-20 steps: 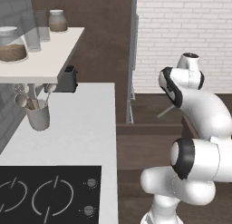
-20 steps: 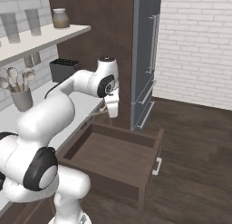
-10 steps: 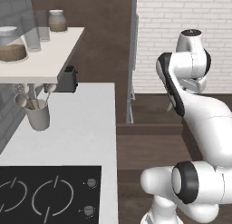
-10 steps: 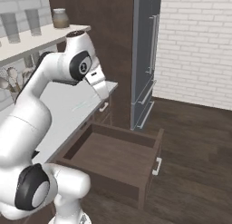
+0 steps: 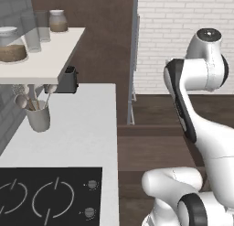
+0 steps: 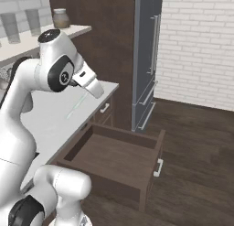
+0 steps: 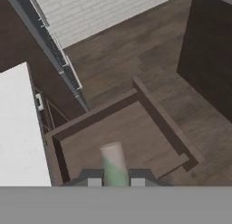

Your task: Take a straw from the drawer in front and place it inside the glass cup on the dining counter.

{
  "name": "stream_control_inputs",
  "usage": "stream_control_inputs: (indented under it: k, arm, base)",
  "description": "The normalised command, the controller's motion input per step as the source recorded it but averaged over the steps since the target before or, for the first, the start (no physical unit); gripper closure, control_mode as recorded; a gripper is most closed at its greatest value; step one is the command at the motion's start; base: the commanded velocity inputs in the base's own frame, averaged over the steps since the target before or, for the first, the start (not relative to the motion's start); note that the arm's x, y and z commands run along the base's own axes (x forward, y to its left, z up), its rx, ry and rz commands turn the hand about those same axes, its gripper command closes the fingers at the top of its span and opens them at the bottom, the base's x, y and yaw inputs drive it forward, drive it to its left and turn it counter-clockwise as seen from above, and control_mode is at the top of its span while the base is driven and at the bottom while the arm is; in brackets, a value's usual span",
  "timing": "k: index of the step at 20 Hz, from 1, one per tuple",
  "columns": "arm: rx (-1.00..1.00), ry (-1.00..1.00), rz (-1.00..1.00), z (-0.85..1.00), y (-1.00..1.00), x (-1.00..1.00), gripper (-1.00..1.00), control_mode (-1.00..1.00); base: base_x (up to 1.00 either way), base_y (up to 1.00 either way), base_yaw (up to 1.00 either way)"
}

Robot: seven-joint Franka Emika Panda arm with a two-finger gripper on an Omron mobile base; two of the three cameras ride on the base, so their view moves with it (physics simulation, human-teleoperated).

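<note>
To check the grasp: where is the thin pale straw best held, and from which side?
Probably as now: the thin pale straw is pinched near one end, the jaws closing across its round shaft from the sides. The long free part points forward past them, ready for a cup.

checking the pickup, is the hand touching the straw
Touching. In the hand view the straw rises from between the hand's fingertips, well above the open drawer.
</note>
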Motion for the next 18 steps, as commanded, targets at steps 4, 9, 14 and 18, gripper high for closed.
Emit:
stream_control_inputs:
  k: [4, 9, 14, 18]
  arm:
    - [0.00, -0.04, 0.04, 0.00, 0.00, -0.30, 1.00, 1.00]
    - [0.00, 0.00, 0.00, 0.00, 0.00, 0.00, 1.00, 1.00]
    - [0.00, 0.00, 0.00, 0.00, 0.00, 0.00, 1.00, 1.00]
    - [0.00, 0.00, 0.00, 0.00, 0.00, 0.00, 1.00, 1.00]
  base:
    - [-0.41, -0.02, 0.02]
    - [-0.97, -0.38, 0.01]
    - [-0.24, -0.93, 0.00]
    - [0.00, -1.00, 0.06]
